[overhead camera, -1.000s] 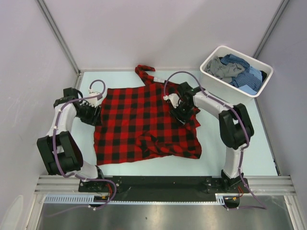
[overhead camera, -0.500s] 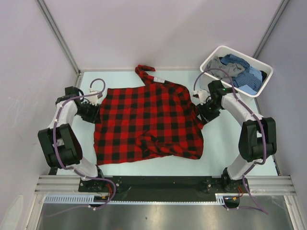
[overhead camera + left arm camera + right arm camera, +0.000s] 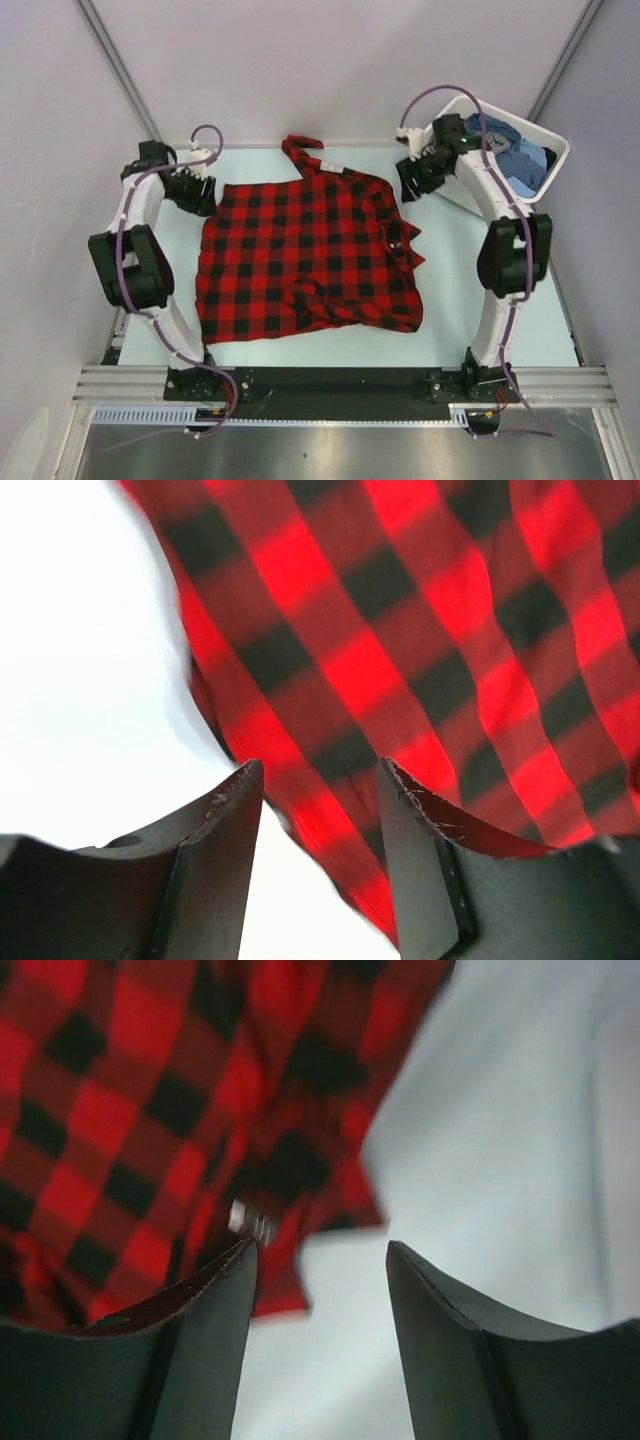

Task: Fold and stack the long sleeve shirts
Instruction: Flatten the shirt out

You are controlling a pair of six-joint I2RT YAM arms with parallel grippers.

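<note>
Wrist views, both grippers (image 3: 318,775) (image 3: 321,1250) parted, empty

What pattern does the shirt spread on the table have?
Red-and-black check; the shirt shows best in the top external view.

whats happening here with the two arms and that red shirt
Two robot arms are working on a red-and-black check long sleeve shirt, which lies spread on the pale table. Neither holds it: the left pincer is open by the shirt's far left corner, and the right pincer is open off its far right corner, beside the white rectangular plastic tub holding a blue check shirt. Nothing is stacked yet.
</note>
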